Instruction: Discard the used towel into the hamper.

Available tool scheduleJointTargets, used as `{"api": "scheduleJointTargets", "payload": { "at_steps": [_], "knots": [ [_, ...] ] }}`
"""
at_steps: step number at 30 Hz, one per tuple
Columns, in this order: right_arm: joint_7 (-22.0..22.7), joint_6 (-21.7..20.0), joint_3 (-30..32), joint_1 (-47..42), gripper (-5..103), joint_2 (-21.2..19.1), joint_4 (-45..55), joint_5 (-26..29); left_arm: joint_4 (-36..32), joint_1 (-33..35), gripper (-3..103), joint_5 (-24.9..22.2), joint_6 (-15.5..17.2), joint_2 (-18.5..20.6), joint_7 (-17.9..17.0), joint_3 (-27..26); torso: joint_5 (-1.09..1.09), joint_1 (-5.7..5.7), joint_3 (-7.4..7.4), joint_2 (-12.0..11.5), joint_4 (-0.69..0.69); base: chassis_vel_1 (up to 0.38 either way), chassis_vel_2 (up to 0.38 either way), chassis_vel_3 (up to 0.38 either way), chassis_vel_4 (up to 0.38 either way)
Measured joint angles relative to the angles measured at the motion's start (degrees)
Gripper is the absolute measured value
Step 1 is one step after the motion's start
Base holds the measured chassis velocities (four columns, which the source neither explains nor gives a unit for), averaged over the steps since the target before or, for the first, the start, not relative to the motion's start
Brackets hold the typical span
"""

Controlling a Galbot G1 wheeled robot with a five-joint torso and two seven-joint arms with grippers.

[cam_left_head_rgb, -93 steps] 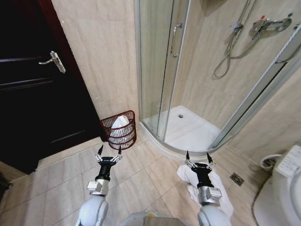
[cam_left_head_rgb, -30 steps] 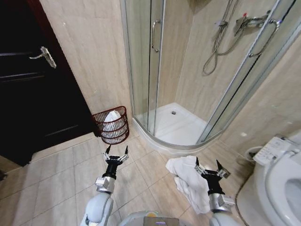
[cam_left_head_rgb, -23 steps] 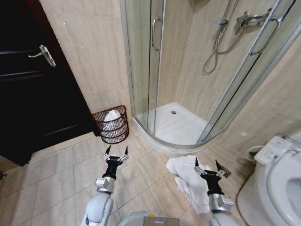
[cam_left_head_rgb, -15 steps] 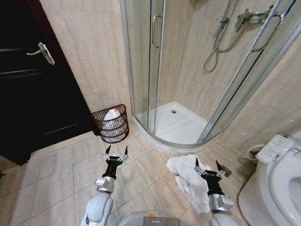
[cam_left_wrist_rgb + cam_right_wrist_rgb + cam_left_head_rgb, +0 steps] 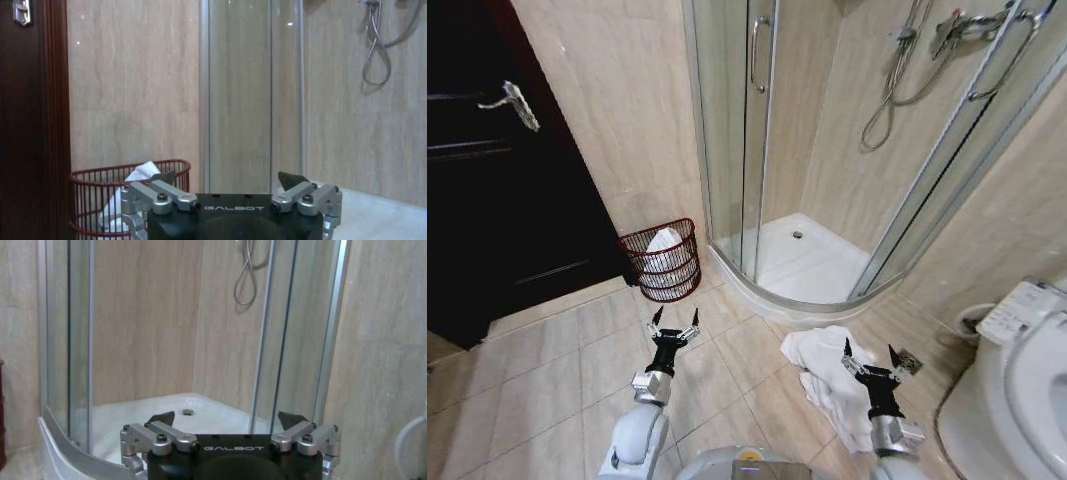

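Nearest, the right claw (image 5: 872,361) hung wide and empty over the used towel (image 5: 827,375), a white crumpled heap on the floor tiles at about five o'clock in the head view. It looked soft, limp and light, likely to drape and trail, so a raised fold near its middle seemed the best hold. The left claw (image 5: 673,322), also spread and empty, hovered at seven o'clock. Beyond, at about half past eight, the hamper (image 5: 662,261) already held white cloth, between the dark door (image 5: 497,190) and the shower enclosure (image 5: 797,270), whose curved sill might obstruct.
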Motion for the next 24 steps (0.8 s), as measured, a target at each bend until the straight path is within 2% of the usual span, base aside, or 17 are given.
{"api": "scheduleJointTargets", "payload": {
  "at_steps": [4,8,16,24],
  "knots": [
    [0.23,-0.01,-0.07,0.10,100,0.05,0.01,0.09,0.55,-0.44,100,0.94,-1.68,-0.28,-1.28,0.12,0.00,-0.22,-0.47,-0.68,0.00,0.000,0.000,0.000,0.000],
    [-0.03,-0.05,-0.09,0.89,100,0.04,0.01,0.23,0.54,-0.52,100,1.09,-1.74,-0.30,-2.35,0.03,0.00,-0.26,-0.63,-0.89,0.00,0.000,0.000,0.000,0.000],
    [-0.43,-0.59,-0.73,1.97,100,0.59,0.49,0.25,1.18,-0.84,100,1.07,-1.86,-0.48,-2.37,0.48,0.00,-0.25,-0.62,-0.83,0.00,-0.021,0.015,0.014,-0.016],
    [0.06,-1.43,-0.97,2.54,100,0.52,1.09,0.07,2.32,-1.10,100,0.71,-2.26,0.09,-1.65,0.91,-0.01,-0.16,-0.49,-0.64,0.00,-0.128,0.126,0.140,-0.121]
  ]
}}
